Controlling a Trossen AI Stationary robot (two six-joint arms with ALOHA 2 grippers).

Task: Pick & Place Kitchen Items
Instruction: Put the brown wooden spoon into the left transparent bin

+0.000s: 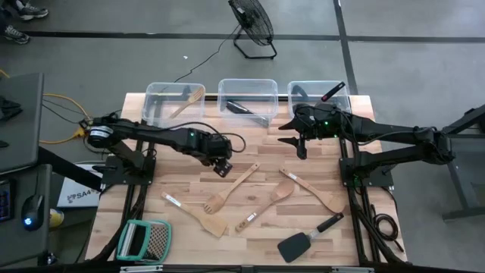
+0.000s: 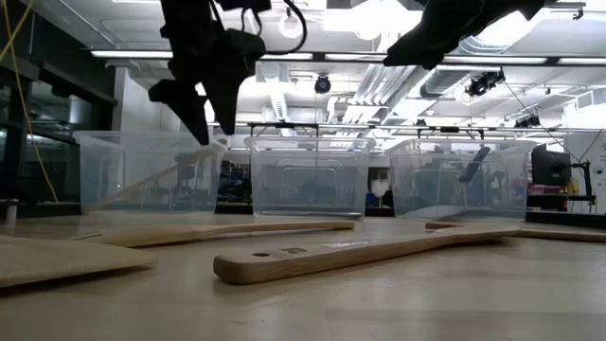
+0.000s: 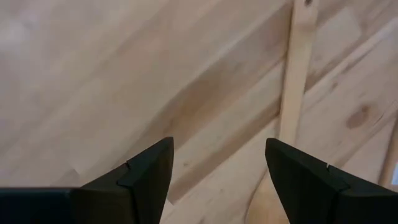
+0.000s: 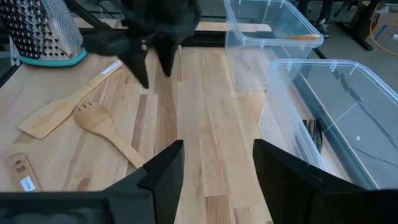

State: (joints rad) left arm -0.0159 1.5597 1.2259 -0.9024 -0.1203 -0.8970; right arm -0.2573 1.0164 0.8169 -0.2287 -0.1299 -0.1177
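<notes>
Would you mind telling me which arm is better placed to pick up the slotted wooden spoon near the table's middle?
Probably the left: its open claw hovers right beside the slotted wooden spoon, whose handle shows just past its right finger. The right claw, also open, hangs nearer the bins.

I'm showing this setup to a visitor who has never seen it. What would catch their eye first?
Probably the scatter of pale wooden utensils across the near half of the table, with a black spatula at its near edge. Next, the left gripper, jaws open, hovering above one wooden handle, and the right gripper, also open, near the row of three clear bins at the far edge.
</notes>
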